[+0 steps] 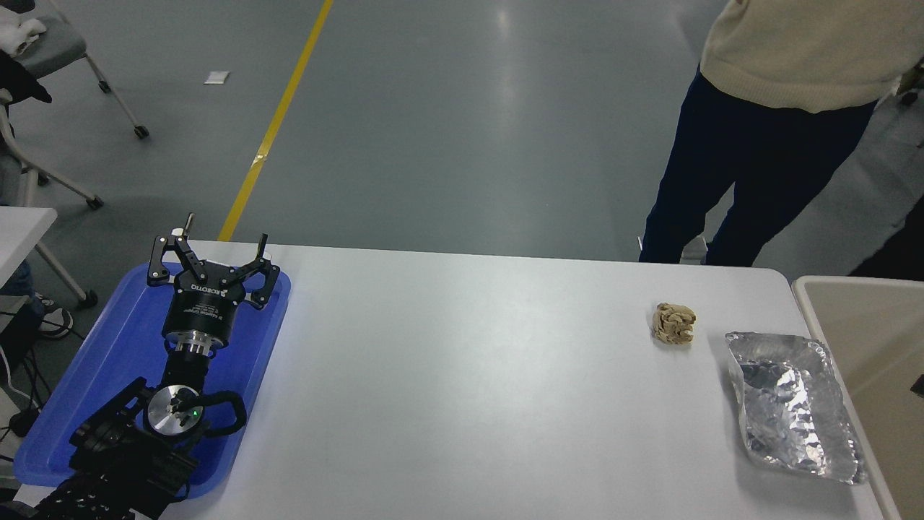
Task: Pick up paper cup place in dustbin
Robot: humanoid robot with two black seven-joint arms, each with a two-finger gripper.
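You have bright, even overhead light across the whole frame, and nothing looks dim. A pale streak of glare runs down the grey floor (505, 108) at upper centre, and a soft sheen sits on the white desk (469, 375) around its middle. The foil tray (790, 408) at lower right throws hard, broken highlights. Shadows are faint and short: you see a soft one beside the tan paper ball (673, 323) and another under the foil tray's near edge. Focus is sharp from the left end effector (209, 256) to the far floor, with no motion blur. Straight lines bend slightly toward the frame's corners.
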